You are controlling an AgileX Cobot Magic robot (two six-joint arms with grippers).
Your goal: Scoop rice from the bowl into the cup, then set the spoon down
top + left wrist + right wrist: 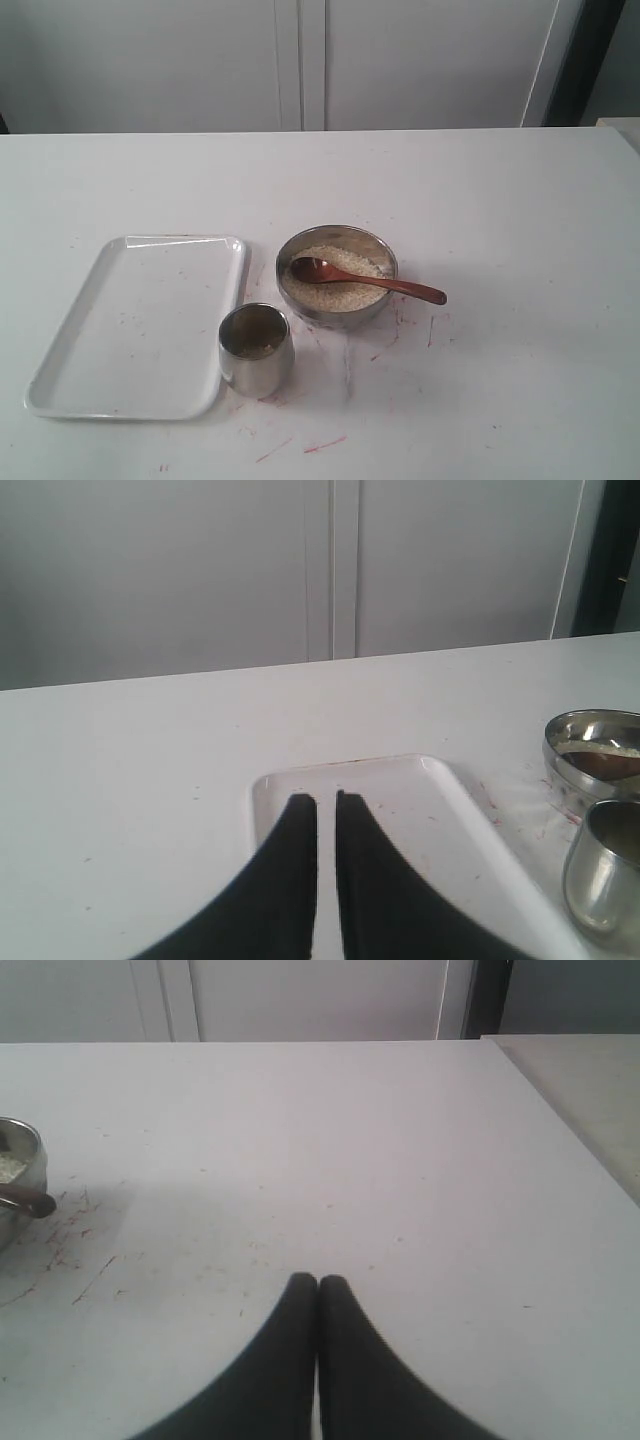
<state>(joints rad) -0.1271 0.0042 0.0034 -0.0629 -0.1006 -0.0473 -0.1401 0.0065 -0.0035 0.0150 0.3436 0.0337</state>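
R fingers (318, 1295) pressed together, holding nothing; L fingers (300, 815) a slit apart, empty, short of tray (440, 780). Spoon (365, 280) centre frame, head on rice (340, 275) in bowl (337, 310), handle over rim toward right. Looks pre-scoop: R must open, take handle. Cup (255, 355) lower left of bowl, contents unclear.

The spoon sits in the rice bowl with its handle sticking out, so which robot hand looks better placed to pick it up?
Probably the right hand. The spoon handle points to the robot's right, over the bowl rim. The left hand is held back short of the tray.
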